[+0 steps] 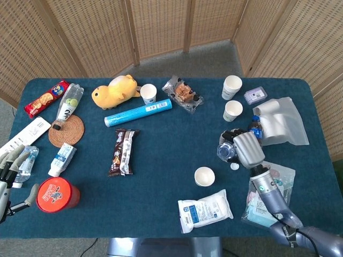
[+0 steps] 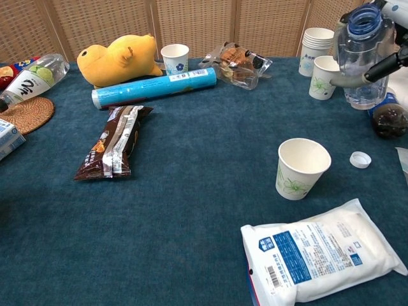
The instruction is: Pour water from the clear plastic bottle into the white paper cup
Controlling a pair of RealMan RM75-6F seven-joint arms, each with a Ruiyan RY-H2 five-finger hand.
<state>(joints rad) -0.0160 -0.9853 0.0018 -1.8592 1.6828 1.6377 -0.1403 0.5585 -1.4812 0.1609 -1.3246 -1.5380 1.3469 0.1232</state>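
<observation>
Aloft above the counter (image 2: 191, 191), the right robot hand (image 1: 247, 150) grips a clear plastic bottle (image 2: 361, 57), uncapped, its blue-ringed neck open and its long axis close to upright with only a slight lean, a little water showing low in its base. Forward of that robot hand and to its left, standing well below the bottle's mouth, waits the white paper cup (image 2: 301, 168) with the pale green print, upright and open, apart from both hand and bottle; the bottle must travel that way and tip toward it before any water can fall inside, so the pour looks not yet begun. A loose white cap (image 2: 360, 159) lies on the cloth between cup and robot hand, and a dark cola bottle (image 2: 387, 116) lies just below the raised bottle. Behind the right robot hand are a single paper cup (image 2: 324, 76) and a stack of cups (image 2: 315, 42), either of which could be mistaken for the target. The left robot hand (image 1: 7, 170) hangs far off at the opposite edge, beside a red tin (image 1: 56, 195), fingers loosely apart and holding nothing; the right hand is plainly the nearer to the cup.
</observation>
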